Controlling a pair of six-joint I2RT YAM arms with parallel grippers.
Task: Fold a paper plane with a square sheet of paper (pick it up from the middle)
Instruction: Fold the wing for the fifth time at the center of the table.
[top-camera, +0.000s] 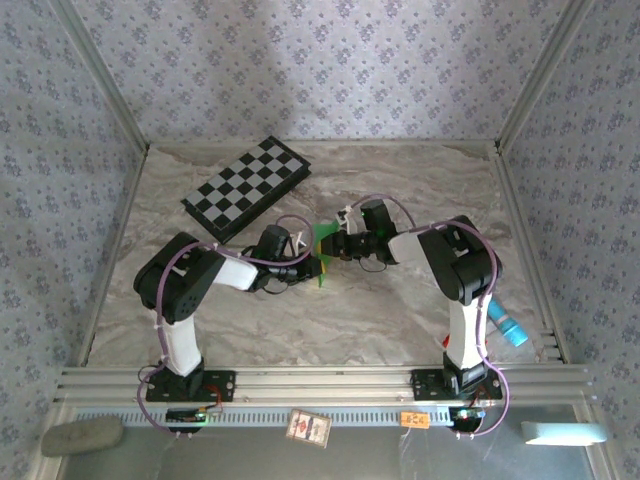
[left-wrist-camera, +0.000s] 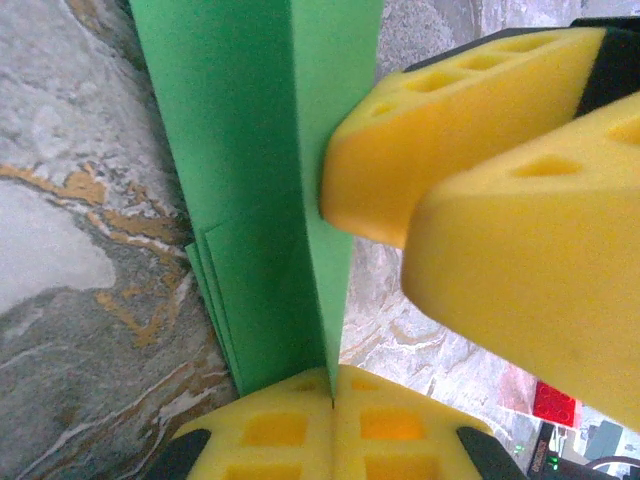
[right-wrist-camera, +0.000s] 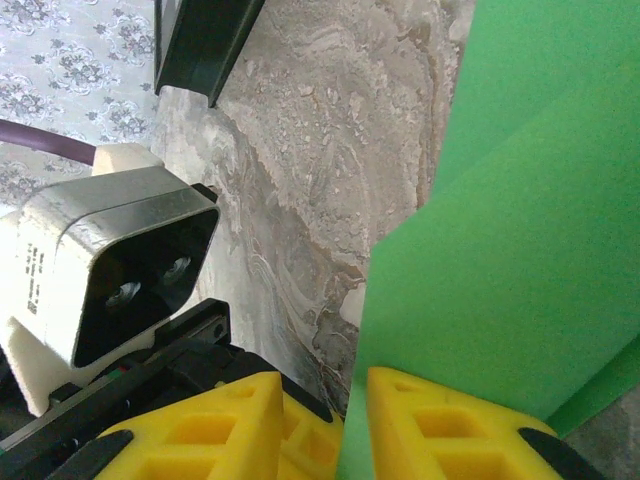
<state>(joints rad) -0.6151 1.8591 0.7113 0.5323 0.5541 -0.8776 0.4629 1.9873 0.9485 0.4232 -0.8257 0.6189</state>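
Plane (top-camera: 322, 256) (left-wrist-camera: 250, 190) (right-wrist-camera: 520, 240) part-made, we judge: green paper creased lengthwise, layered edges showing, wings not spread. It stands on edge between our claws. Left claw (top-camera: 311, 263) (left-wrist-camera: 332, 402) clenched on one edge, paper rising straight from pads. Right claw (top-camera: 336, 248) (right-wrist-camera: 352, 405) opposite, part open at flap beside crease. Remaining: wing folds, release. Board (top-camera: 245, 187) well behind claws.

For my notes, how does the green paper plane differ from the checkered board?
The paper plane is bright green, the checkered board black and white. The paper plane stands upright, clamped in the jaws of the left gripper; the checkered board lies flat, untouched. Both have straight edges.
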